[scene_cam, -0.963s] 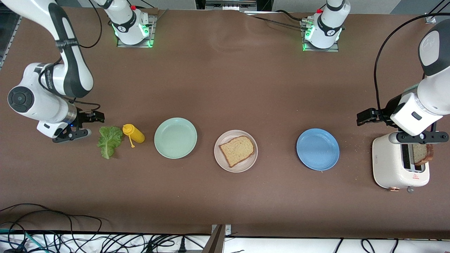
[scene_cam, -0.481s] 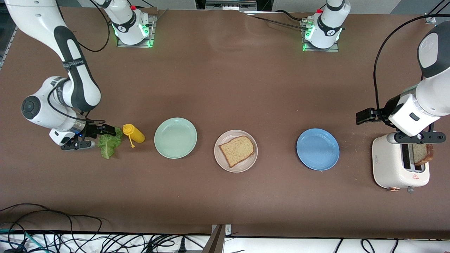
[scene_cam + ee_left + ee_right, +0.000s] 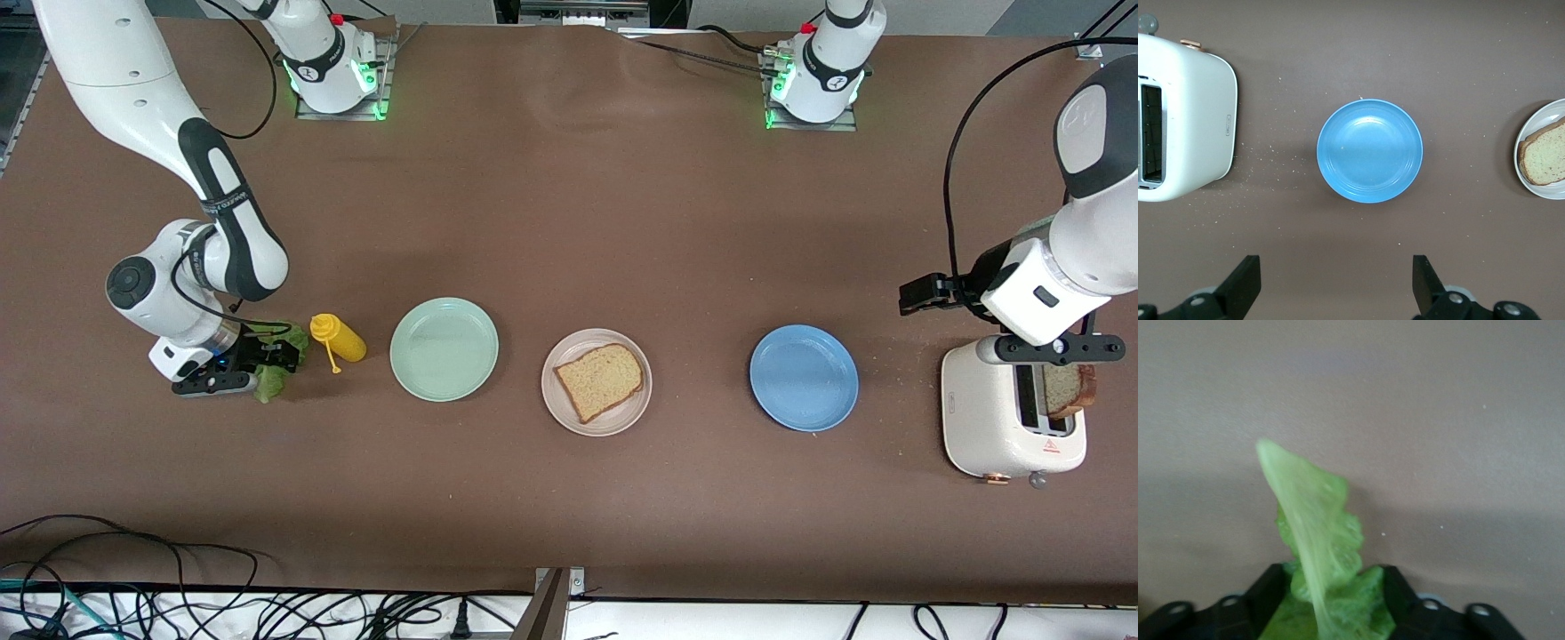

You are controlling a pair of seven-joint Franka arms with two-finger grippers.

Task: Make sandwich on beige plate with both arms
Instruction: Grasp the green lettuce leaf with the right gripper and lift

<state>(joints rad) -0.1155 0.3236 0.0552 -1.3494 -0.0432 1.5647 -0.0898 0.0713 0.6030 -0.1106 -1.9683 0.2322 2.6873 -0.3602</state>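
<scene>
So far only the base of the sandwich is laid: one slice of bread (image 3: 600,380) lies flat on the beige plate (image 3: 558,402), which sits on the desk (image 3: 569,222) between the green plate (image 3: 444,348) and the blue plate (image 3: 803,377), a little nearer the front camera than either.

Next in line, by my reading, is the lettuce (image 3: 269,384). It lies on the desk at the right arm's end, just beside the yellow mustard bottle (image 3: 338,339) and well apart from the beige plate. The right end effector (image 3: 258,363) is down on it; in the right wrist view its two fingers (image 3: 1268,590) stand either side of the leaf (image 3: 1318,540) with leaf bunched between them, so they look partway closed around it, though I cannot tell whether the grip is firm yet. The leaf is not lifted clear of the desk as far as I can see.

A second slice (image 3: 1065,388) stands in a slot of the white toaster (image 3: 978,418) at the left arm's end. The left end effector (image 3: 1049,347) hovers over the toaster with its fingers (image 3: 1241,287) spread wide and nothing between them.

What is left, I judge: carry the lettuce onto the slice on the beige plate, draw the toaster slice out, and set it on top.
</scene>
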